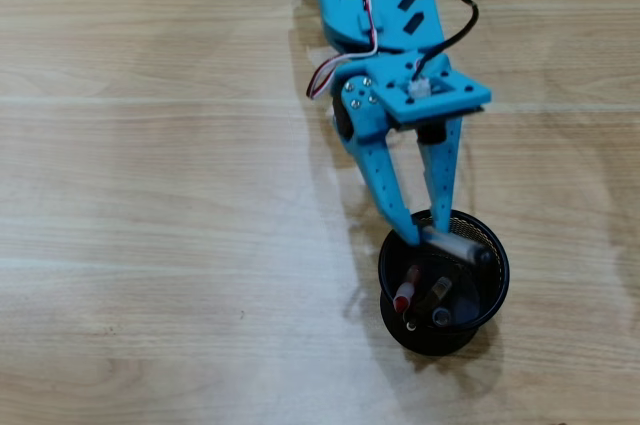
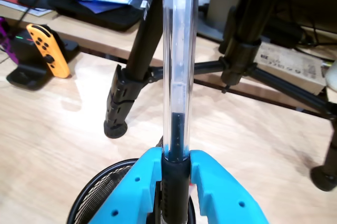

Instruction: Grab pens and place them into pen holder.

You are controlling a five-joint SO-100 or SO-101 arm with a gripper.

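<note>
Blue fingers [image 1: 425,232] clamp the clear pen [image 2: 179,71] over the pen holder [image 1: 495,275], lower right overhead; tip it upright before releasing, I judge.

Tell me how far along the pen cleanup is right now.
Nearly finished. Three pens, including a red one, already stand in the pen holder. The claw is shut on the fourth, a clear pen with a dark end, held over the holder's rim. What's left is releasing it into the cup; the overhead view shows no other pens on the table.
</note>
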